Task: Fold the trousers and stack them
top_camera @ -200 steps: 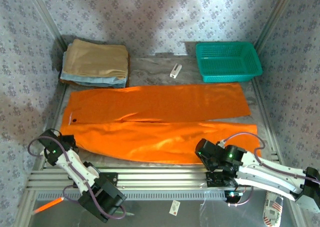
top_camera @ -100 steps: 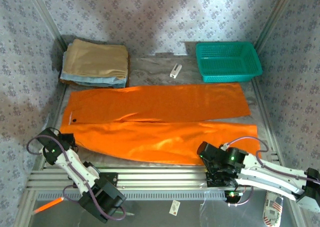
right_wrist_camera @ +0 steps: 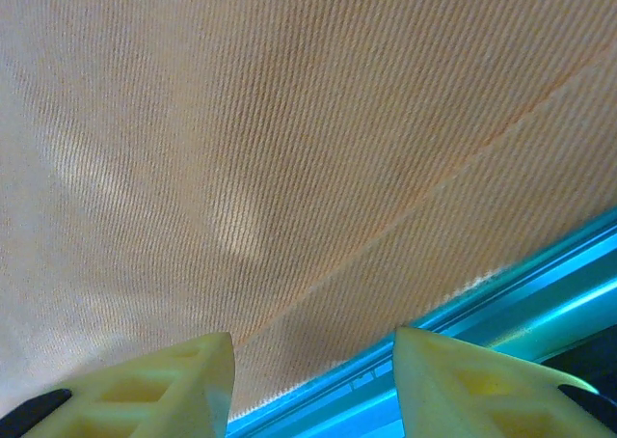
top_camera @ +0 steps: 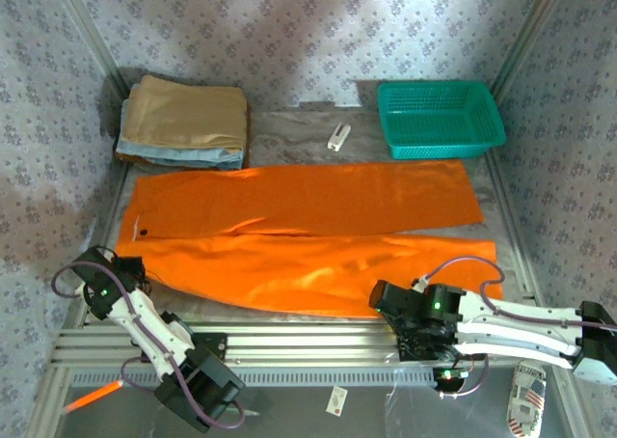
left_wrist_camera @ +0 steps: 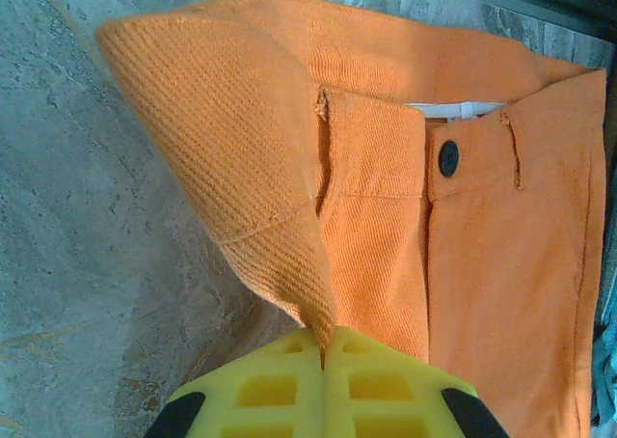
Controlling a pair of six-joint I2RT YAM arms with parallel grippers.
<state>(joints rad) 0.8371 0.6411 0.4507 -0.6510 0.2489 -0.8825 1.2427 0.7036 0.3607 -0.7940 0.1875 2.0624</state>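
Left gripper (left_wrist_camera: 324, 349) is clamped on a raised fold at the waistband corner of the trousers (top_camera: 308, 235), probably to carry that end over for the fold. Right gripper (right_wrist_camera: 313, 366) has its fingers spread with nothing between them, low over the near leg's front edge, seemingly set to pinch. Trousers lie flat across the table (top_camera: 289, 134), waist to the left. The folded cloth stack (top_camera: 183, 120) waits far left.

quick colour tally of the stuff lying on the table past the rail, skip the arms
orange: 1, the trousers
tan: 1, the tan folded cloth
light blue: 1, the light blue folded cloth under the tan one
teal: 1, the basket
white: 1, the small white object
brown: 1, the brown folded cloth at the bottom of the stack
total: 6
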